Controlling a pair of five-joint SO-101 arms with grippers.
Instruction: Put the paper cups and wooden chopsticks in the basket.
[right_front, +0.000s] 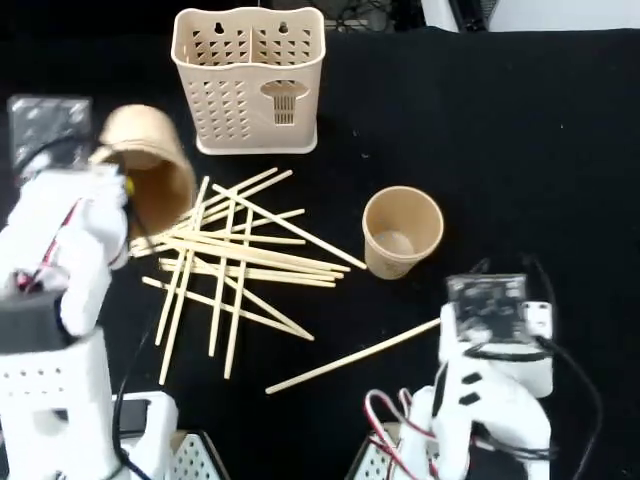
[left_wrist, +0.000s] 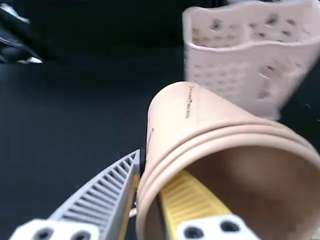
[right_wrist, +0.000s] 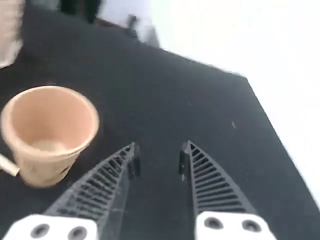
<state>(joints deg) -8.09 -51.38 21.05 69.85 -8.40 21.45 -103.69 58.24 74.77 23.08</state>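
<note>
The left tool (left_wrist: 156, 167) is gripping a nested stack of paper cups (right_front: 150, 165) by the rims, tilted, near the basket (right_front: 250, 90). The first cup delivery seems under way, and it is now calling for a carry over the basket's opening. The right tool (right_wrist: 159, 157) is hanging open beside another cup (right_front: 402, 232), and the chopsticks (right_front: 240, 258) are lying scattered on the table (right_front: 500, 150).

Soft, even light covers the black cloth (right_front: 500, 150), while the background (right_wrist: 240, 35) beyond its edge glares white.
</note>
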